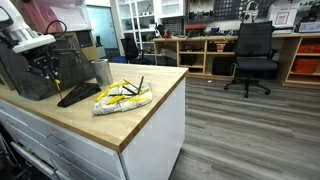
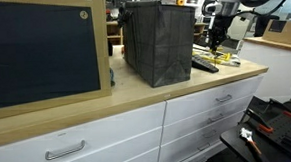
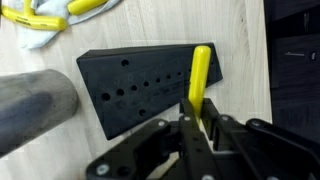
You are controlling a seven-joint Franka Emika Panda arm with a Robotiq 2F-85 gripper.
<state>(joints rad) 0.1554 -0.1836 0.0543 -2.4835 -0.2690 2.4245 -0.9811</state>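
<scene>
Gripper [image 3: 196, 118] was clamped shut on the yellow peg [image 3: 200, 72], bottom centre of the wrist view. Peg ran straight up the frame, over the right end of the black block [image 3: 125, 85]. Its holes [image 3: 121, 93] sat just left of the peg.

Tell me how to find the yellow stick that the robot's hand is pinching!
Look on the long wooden counter, beside the big black box, for a flat black block dotted with little round holes. The yellow stick pokes out over that block, pinched in the robot's hand. The other yellow pieces lie apart in a loose heap, and nothing holds them.
</scene>
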